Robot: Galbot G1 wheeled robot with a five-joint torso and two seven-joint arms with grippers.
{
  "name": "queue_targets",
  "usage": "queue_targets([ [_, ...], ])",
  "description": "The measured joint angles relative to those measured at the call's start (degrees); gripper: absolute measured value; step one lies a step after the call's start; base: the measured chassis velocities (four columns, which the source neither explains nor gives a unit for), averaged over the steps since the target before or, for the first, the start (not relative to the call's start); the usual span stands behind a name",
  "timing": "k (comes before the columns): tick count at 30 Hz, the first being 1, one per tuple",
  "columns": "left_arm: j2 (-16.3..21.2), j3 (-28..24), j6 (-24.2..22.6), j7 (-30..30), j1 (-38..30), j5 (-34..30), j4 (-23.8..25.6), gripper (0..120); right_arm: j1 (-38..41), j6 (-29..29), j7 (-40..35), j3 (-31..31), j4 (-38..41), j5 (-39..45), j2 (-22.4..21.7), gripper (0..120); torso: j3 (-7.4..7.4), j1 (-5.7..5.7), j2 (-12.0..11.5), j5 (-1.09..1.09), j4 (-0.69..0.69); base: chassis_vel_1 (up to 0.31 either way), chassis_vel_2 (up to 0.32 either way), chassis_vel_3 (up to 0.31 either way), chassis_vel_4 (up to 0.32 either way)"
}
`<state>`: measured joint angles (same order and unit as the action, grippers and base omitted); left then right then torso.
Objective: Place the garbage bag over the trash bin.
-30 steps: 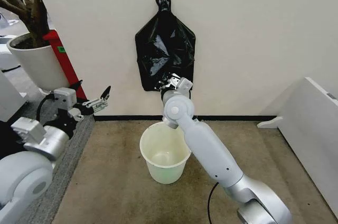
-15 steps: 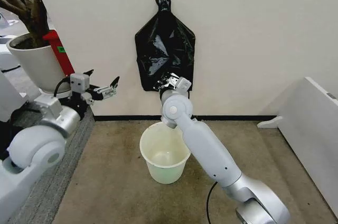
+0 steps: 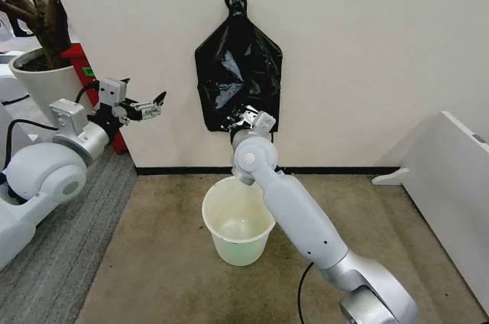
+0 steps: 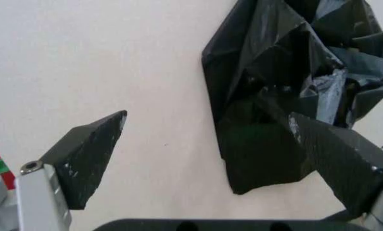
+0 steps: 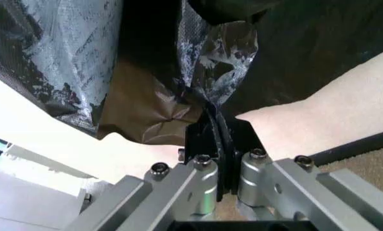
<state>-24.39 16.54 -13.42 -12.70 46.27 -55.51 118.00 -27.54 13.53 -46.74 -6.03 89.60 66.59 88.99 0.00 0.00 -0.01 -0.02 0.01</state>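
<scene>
A flat black bundle [image 3: 238, 72] hangs by its knotted neck from a hook on the wall. At its lower edge my right gripper [image 3: 243, 119] is shut on a thin fold of glossy black plastic, the garbage bag [image 5: 223, 62]; the right wrist view shows the gripper [image 5: 214, 120] pinching that sheet. The cream-white trash bin [image 3: 210, 209] stands upright on the floor directly below, with nothing in it. My left gripper [image 3: 150, 105] is open in the air to the left of the bundle, pointing at the wall. In the left wrist view this gripper [image 4: 208, 118] frames the bundle's [image 4: 287, 62] edge without touching it.
A large white plant pot [image 3: 46, 83] with a tree trunk and a red object [image 3: 88, 72] stand at the left by the wall. A white panel [image 3: 451, 186] stands upright on the floor at the right. A grey carpet strip [image 3: 69, 263] runs along the left.
My left arm has lifted and carried its open gripper up to the height of the bundle's lower half. The right gripper has stayed shut at the bundle's lower edge.
</scene>
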Motion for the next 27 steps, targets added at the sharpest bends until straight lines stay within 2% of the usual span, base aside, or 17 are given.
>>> queue_targets([
  [8, 0.0, -2.3, 0.0, 0.3, -2.8, -0.3, -0.7, 100, 0.3, 0.0, 0.1, 0.0, -0.4, -0.3, 0.5, 0, 0.00, 0.00, 0.0, 0.02, 0.01, 0.000, 0.000, 0.000, 0.000],
  [13, -2.3, -12.1, -0.3, -0.1, -11.7, -0.3, -2.6, 100, 0.5, 0.0, 0.5, 0.3, -0.6, -0.4, 0.5, 0, 0.00, 0.00, 0.0, 0.02, -0.02, 0.000, 0.000, 0.000, 0.000],
  [14, -2.3, -12.1, -0.3, -0.1, -11.7, -0.3, -2.6, 100, 0.5, 0.0, 0.5, 0.3, -0.6, -0.4, 0.5, 0, 0.00, 0.00, 0.0, 0.02, -0.02, 0.000, 0.000, 0.000, 0.000],
  [18, -5.9, -20.5, -0.9, -0.9, -21.7, -0.3, -5.6, 100, 0.8, 0.0, 0.7, 0.5, -0.6, -0.4, 0.3, 0, 0.00, 0.00, 0.0, 0.02, -0.02, 0.000, 0.000, 0.000, 0.000],
  [19, -5.9, -20.5, -0.9, -0.9, -21.7, -0.3, -5.6, 100, 0.8, 0.0, 0.7, 0.5, -0.6, -0.4, 0.3, 0, 0.00, 0.00, 0.0, 0.02, -0.02, 0.000, 0.000, 0.000, 0.000],
  [23, -9.3, -25.7, -2.1, -2.2, -29.5, -0.8, -8.3, 100, 1.0, 0.0, 0.7, 0.6, -0.7, -0.5, 0.5, 0, 0.00, 0.00, 0.0, 0.03, 0.00, 0.000, 0.000, 0.000, 0.000],
  [27, -12.0, -29.8, -3.8, -4.0, -33.9, -1.8, -9.9, 100, 1.0, 0.0, 0.9, 0.6, -0.7, -0.5, 0.5, 0, 0.00, 0.00, 0.0, 0.03, 0.00, 0.000, 0.000, 0.000, 0.000],
])
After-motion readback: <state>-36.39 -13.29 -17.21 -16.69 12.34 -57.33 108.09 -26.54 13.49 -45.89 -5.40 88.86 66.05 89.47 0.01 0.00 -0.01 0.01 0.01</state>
